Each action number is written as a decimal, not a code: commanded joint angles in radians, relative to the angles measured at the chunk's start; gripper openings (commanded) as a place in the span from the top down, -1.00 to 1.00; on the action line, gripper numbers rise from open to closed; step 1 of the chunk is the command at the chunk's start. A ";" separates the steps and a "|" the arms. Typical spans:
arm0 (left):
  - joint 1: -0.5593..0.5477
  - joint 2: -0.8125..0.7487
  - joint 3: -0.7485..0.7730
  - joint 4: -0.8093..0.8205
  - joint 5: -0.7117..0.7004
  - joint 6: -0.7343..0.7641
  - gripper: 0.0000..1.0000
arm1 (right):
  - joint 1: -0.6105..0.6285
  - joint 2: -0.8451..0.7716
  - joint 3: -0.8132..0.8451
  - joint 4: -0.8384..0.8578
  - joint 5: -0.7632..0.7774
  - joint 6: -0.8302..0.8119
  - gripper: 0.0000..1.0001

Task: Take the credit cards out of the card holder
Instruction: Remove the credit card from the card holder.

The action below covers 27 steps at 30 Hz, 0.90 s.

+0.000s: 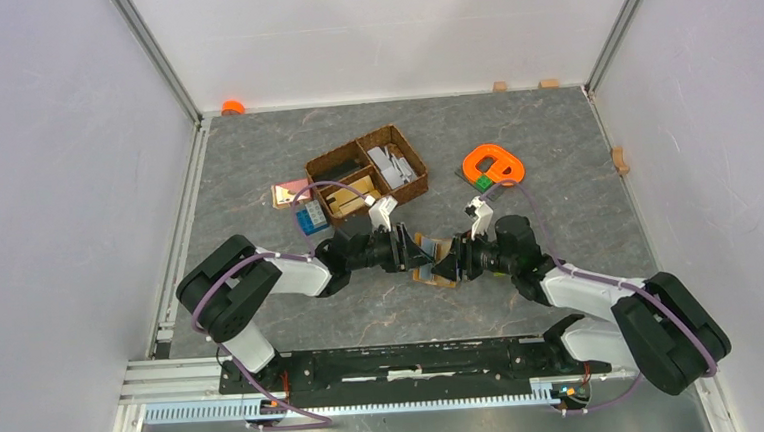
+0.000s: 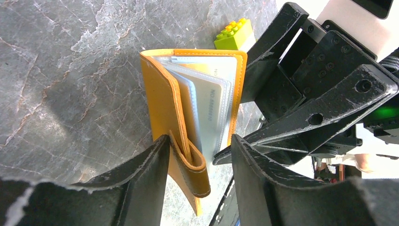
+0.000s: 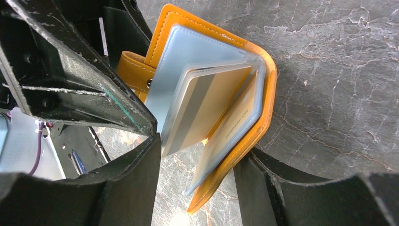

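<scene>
The mustard-orange card holder (image 1: pixel 436 276) stands open on edge between my two grippers at the table's middle. In the left wrist view its cover (image 2: pixel 160 94) and closure tab (image 2: pixel 200 172) lie between the fingers of my left gripper (image 2: pixel 198 141), which is open. One finger touches the cover and the other stands apart. Pale credit cards (image 2: pixel 209 103) sit in clear sleeves. My right gripper (image 3: pixel 197 150) is open around the other half. One finger rests against the orange cover (image 3: pixel 261 108). A card with a silver stripe (image 3: pixel 207 108) fans out by the other finger.
A brown wicker basket (image 1: pixel 367 172) with items stands behind the left gripper (image 1: pixel 422 254). A blue brick (image 1: pixel 310 217) and a pink flat piece (image 1: pixel 289 194) lie beside it. An orange ring (image 1: pixel 492 164) lies behind the right gripper (image 1: pixel 449 262). A yellow-green brick (image 2: pixel 234 35) lies near the card holder.
</scene>
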 commanded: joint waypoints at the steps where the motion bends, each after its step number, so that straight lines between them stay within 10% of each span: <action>1: -0.009 -0.023 0.000 0.050 0.027 -0.012 -0.17 | -0.003 0.016 0.029 0.020 0.013 -0.012 -0.20; 11: -0.009 0.013 0.031 -0.006 0.018 -0.001 -0.19 | -0.002 0.031 0.031 0.031 -0.003 -0.009 -0.16; 27: -0.009 0.015 0.079 -0.166 -0.045 0.050 0.37 | -0.003 0.010 0.030 0.010 0.013 -0.013 -0.30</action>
